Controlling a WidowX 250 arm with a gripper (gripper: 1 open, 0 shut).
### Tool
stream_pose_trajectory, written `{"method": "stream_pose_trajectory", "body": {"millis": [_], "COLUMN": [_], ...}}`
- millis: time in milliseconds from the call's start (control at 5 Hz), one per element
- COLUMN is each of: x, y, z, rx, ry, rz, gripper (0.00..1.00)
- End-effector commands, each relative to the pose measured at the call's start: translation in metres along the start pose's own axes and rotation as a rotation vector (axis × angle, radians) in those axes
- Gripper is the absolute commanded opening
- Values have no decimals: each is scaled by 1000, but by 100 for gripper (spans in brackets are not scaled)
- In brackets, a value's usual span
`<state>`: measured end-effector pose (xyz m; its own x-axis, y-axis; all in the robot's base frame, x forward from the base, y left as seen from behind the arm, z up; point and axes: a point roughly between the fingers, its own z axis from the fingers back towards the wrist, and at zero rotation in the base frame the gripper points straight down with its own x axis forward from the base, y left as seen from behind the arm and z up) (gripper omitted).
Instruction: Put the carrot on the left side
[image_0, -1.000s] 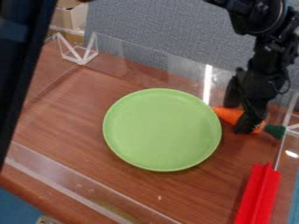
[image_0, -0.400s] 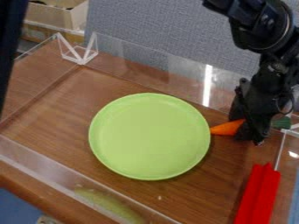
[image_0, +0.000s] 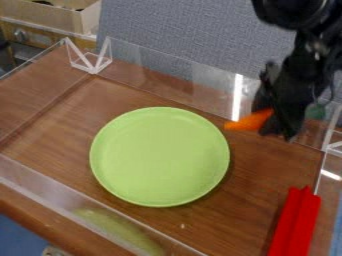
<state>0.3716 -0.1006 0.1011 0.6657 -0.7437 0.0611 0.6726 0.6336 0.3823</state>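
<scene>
1. Since the earlier frames the carrot (image_0: 247, 122) has come up off the table (image_0: 54, 110); a second ago it lay on the wood just right of the green plate (image_0: 158, 156), and now it hangs above that spot, its orange tip poking left past the black fingers.
2. The pincer (image_0: 283, 116) has risen with it and looks clamped on the carrot's thick end. Motion blur hides the exact contact, so this is a judgement from the carrot being airborne between the fingers.
3. The plate also sits further left in the picture than before, which looks like a shift of the plate rather than of the view.
4. What this means: the pick-up appears done, and the carry to the left has yet to happen. The carrot is at the right edge of the plate, well apart from the left part of the table.
5. The red bars (image_0: 295, 225) at the lower right lie untouched.
</scene>
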Motion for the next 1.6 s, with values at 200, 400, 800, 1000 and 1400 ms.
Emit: {"method": "stream_pose_trajectory", "body": {"millis": [200,400,800,1000,1400], "x": [-54,-100,-193,-233,-260], "y": [52,68,98,103,105], "z": [53,43,17,0,3], "rx": [109,113,23,-32,-101], "ry": [24,89,170,190,257], "rz": [294,479,778,920,1267], "gripper": [0,0,0,0,0]}}
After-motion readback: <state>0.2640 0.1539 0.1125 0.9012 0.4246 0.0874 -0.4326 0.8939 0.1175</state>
